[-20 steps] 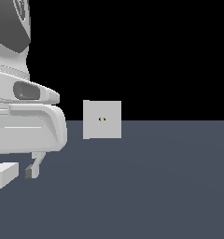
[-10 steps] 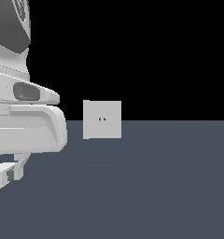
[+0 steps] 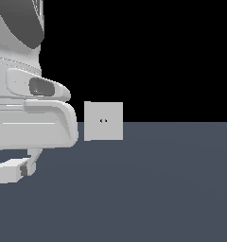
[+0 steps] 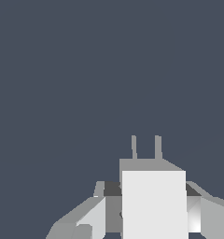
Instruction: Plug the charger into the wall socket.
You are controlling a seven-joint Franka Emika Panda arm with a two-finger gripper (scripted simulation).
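The charger (image 3: 6, 172) is a small off-white block low at the exterior view's left, just above the grey floor. My gripper (image 3: 21, 170) is shut on it, and one dark-padded finger (image 3: 26, 168) shows at its end. In the wrist view the charger (image 4: 153, 196) sits between my two fingers (image 4: 93, 217), with its two prongs (image 4: 145, 147) pointing away over bare floor. The wall socket (image 3: 103, 121) is an upright off-white square plate with two tiny gold holes. It stands apart from the charger, towards the exterior view's right and further back. It is out of the wrist view.
The bulky white arm body (image 3: 30, 118) fills the exterior view's left and ends just short of the socket plate. The dark grey floor (image 3: 148, 189) spreads flat below a black background.
My gripper closed around the charger, then moved up and towards the exterior view's right with it. The charger now sits slightly higher than before. The socket has not moved.
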